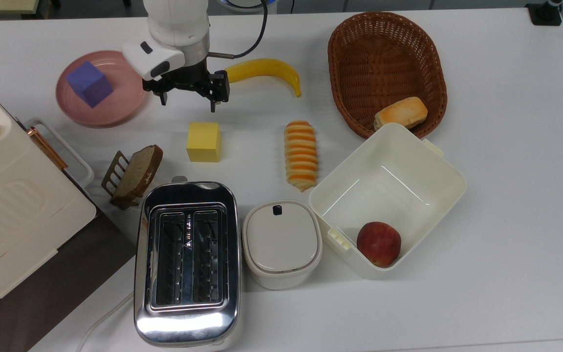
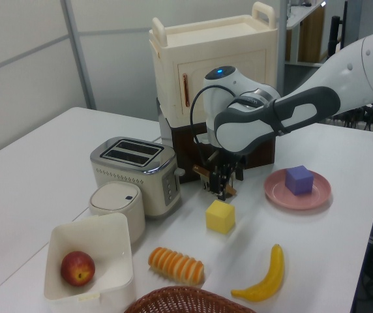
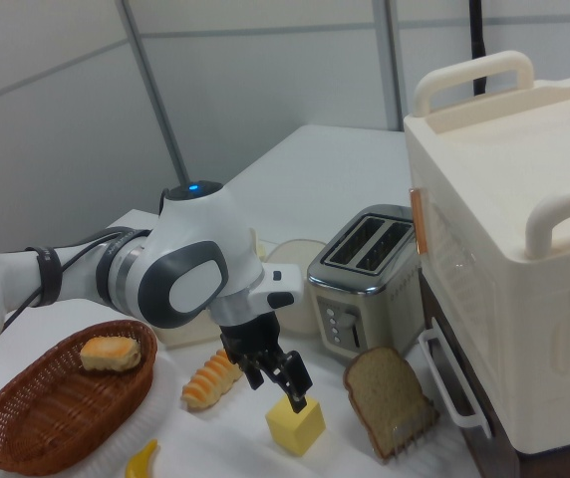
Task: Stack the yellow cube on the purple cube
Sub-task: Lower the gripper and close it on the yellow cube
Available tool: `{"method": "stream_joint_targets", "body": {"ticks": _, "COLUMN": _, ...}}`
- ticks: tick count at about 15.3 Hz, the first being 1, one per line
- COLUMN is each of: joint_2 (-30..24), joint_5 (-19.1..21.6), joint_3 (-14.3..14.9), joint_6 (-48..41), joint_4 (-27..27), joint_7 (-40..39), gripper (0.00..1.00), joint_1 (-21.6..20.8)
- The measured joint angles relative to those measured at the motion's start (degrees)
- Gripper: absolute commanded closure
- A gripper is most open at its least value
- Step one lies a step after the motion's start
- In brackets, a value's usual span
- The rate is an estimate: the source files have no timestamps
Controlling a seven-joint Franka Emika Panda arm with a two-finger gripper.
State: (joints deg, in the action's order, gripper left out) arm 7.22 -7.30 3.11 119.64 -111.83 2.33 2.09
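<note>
The claw (image 1: pixel 187 100) is hanging spread and empty over the one yellow cube (image 1: pixel 204 142) sitting mid-counter (image 1: pixel 506 195). The top view is showing the one purple cube (image 1: pixel 89 83) lying on a pink plate (image 1: pixel 120 110) near the counter's far edge; the right view is hiding both.

Pale-yellow matte cube (image 1: pixel 204 142): bare white worktop (image 1: pixel 506 146) on all four sides, top uncovered. Open gripper (image 1: pixel 187 100) above worktop, between cube and pink round plate (image 1: pixel 130 105).
Blue-violet matte cube (image 1: pixel 89 83) on plate: top clear.
Obstacles, top view: brown bread slice in small rack (image 1: pixel 132 175) lower left of yellow cube; chrome toaster (image 1: pixel 187 261) below; striped orange roll (image 1: pixel 301 154) right; yellow banana (image 1: pixel 267 69) upper right.
</note>
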Motion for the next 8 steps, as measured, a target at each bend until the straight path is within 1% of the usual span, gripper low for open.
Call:
{"method": "stream_joint_targets", "body": {"ticks": 4, "joint_2": 2.02, "joint_5": -0.17, "joint_3": -0.11, "joint_6": 4.83, "joint_4": -0.01, "joint_7": -0.11, "gripper": 0.0, "joint_1": 0.0}}
{"method": "stream_joint_targets", "body": {"ticks": 8, "joint_2": 4.02, "joint_5": -0.17, "joint_3": -0.31, "joint_6": 7.36, "joint_4": 0.03, "joint_7": 0.38, "gripper": 0.0, "joint_1": 0.13}}
